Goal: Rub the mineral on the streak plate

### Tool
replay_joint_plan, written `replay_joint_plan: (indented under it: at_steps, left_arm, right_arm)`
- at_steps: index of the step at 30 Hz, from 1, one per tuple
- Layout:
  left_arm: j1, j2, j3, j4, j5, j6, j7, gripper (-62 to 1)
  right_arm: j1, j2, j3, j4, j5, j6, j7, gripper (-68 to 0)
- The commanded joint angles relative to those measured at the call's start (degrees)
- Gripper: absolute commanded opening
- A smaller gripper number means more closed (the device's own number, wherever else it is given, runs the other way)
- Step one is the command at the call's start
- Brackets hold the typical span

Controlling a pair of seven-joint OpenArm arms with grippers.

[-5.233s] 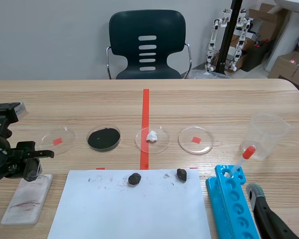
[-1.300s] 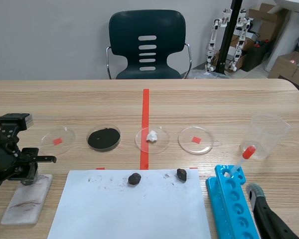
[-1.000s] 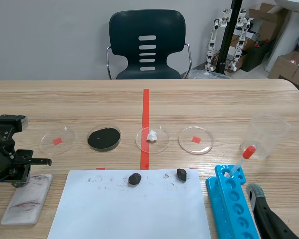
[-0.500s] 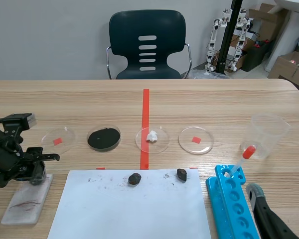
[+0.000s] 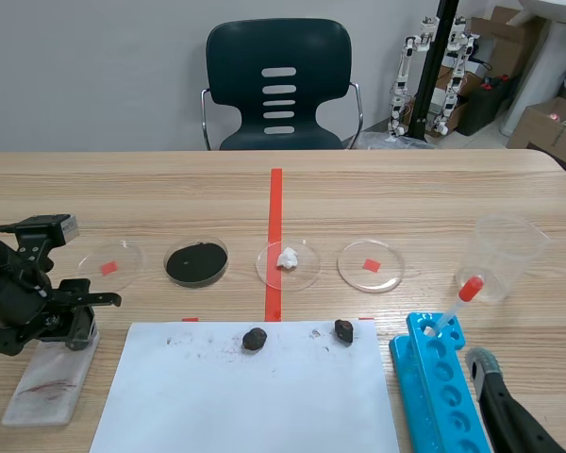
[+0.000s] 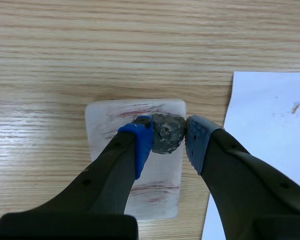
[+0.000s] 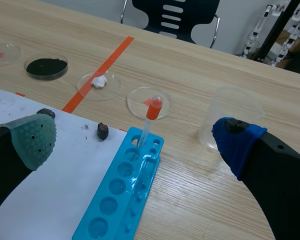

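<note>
The left gripper is clamped on the mineral - a dark grey, rough lump held between its blue pads. It sits over the far end of the white streak plate, which bears reddish-brown streaks; whether the lump presses on the surface cannot be told. The plate lies on the wooden table, just beside the far left corner of a white paper sheet.

The right gripper hangs with its jaws wide apart, holding nothing, to the right of a blue well rack with a red-bulbed dropper at its far end. A clear beaker stands beyond the rack.

Two dark rock pieces rest on the sheet's far edge. Beyond them is a row of petri dishes - one with black powder, one with a white lump.
</note>
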Motion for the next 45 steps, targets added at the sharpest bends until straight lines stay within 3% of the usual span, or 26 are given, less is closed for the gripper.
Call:
replay_joint_plan:
  at_steps: [1, 6, 11, 27, 32, 35, 39, 45]
  left_arm:
    - [0.04, -0.74, -0.04, -0.02, 2.82, 0.98, 0.22, -55.4]
    - [0.04, -0.74, -0.04, -0.02, 8.94, 3.69, 1.66, -55.4]
    - [0.04, -0.74, -0.04, -0.02, 10.43, 4.39, 1.7, -55.4]
    - [0.04, -0.7, 0.28, -0.02, -0.52, 1.27, 1.11, -55.4]
    - [0.04, -0.7, 0.28, -0.02, -5.55, -0.96, -0.24, -55.4]
    - [0.2, -0.7, 0.28, -0.02, -6.36, -1.31, -1.22, -55.4]
    - [0.85, -0.74, 0.28, 0.26, -6.56, -1.33, -8.52, -55.4]
    - [5.84, -1.92, 0.17, 6.67, -6.51, -1.33, -26.1, -55.4]
  right_arm:
    - [0.35, 0.0, 0.37, 0.81, 0.57, -0.2, 0.83, 0.4]
    - [0.35, 0.0, 0.37, 0.81, 0.57, -0.2, 0.83, 0.4]
    - [0.35, 0.0, 0.37, 0.81, 0.57, -0.2, 0.83, 0.4]
    - [0.35, 0.0, 0.37, 0.81, 0.57, -0.2, 0.83, 0.4]
    - [0.35, 0.0, 0.37, 0.81, 0.57, -0.2, 0.83, 0.4]
    - [0.35, 0.0, 0.37, 0.81, 0.57, -0.2, 0.83, 0.4]
    - [0.35, 0.0, 0.37, 0.81, 0.57, -0.2, 0.83, 0.4]
    - [0.35, 0.0, 0.37, 0.81, 0.57, -0.2, 0.83, 0.4]
